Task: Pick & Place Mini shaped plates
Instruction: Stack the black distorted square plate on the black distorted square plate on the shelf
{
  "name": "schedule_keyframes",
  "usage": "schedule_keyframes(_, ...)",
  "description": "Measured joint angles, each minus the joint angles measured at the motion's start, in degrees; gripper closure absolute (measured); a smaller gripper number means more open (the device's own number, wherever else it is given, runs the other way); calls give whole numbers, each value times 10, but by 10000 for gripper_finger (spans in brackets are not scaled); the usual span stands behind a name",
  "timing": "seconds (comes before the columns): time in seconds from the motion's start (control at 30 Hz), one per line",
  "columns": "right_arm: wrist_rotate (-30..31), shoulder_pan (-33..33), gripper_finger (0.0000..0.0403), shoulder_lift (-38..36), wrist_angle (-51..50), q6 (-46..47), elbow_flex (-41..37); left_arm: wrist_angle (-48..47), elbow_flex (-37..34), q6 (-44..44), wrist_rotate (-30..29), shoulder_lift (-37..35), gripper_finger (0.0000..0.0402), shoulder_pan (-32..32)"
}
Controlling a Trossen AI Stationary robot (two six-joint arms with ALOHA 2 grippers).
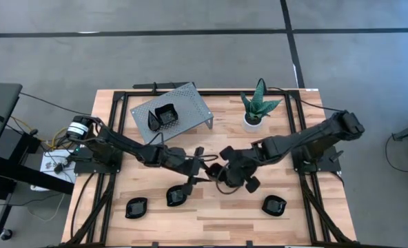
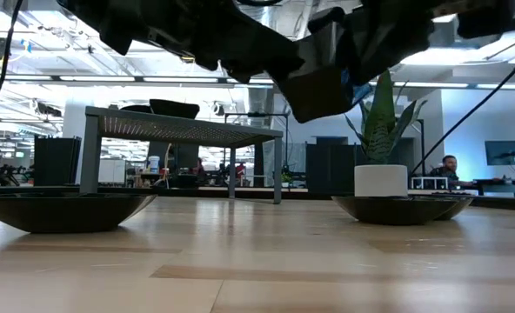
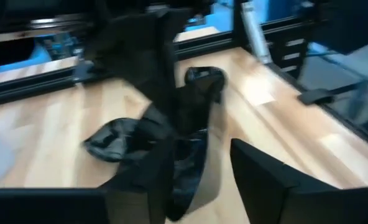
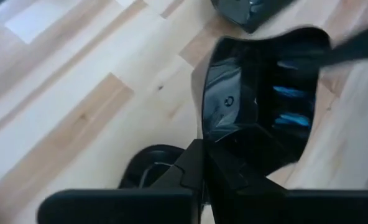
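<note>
The mini shaped plates are glossy black dishes. One plate (image 4: 258, 93) is held clear above the table's middle by my right gripper (image 4: 199, 163), which is shut on it. My left gripper (image 3: 199, 180) is open, and its fingers stand on either side of the same plate (image 3: 193, 162); whether they touch it I cannot tell. Three plates (image 1: 136, 207) (image 1: 176, 196) (image 1: 273, 204) rest on their bases near the table's near edge. Two more (image 1: 166, 116) lie on the grey perforated stand (image 1: 190, 96). My right gripper pinches the plate by its rim (image 4: 224, 140) between the two fingers, only an edge of the dish lying in the hold. The plate is lifted clear of the table and tilted up on edge, reaching out beyond the fingers toward the left gripper.
The green plant in its white pot (image 1: 254, 110) stands at the far side, right of the stand. Another plate (image 3: 119, 140) lies on the wood under the two grippers. Black frame rails (image 1: 114, 110) run along the table's sides. Bare wood lies between the near plates.
</note>
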Motion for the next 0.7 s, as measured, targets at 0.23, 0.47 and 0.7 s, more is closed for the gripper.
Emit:
schedule_keyframes(0.23,-2,-21,395,0,29,-24,0,-1,0,0,50,0,324,0)
schedule_keyframes(0.47,2,-20,364,0,32,-19,0,-8,0,-1,49,0,393,14)
schedule_keyframes(0.7,3,-21,301,0,28,4,1,-22,0,-23,46,0,394,6)
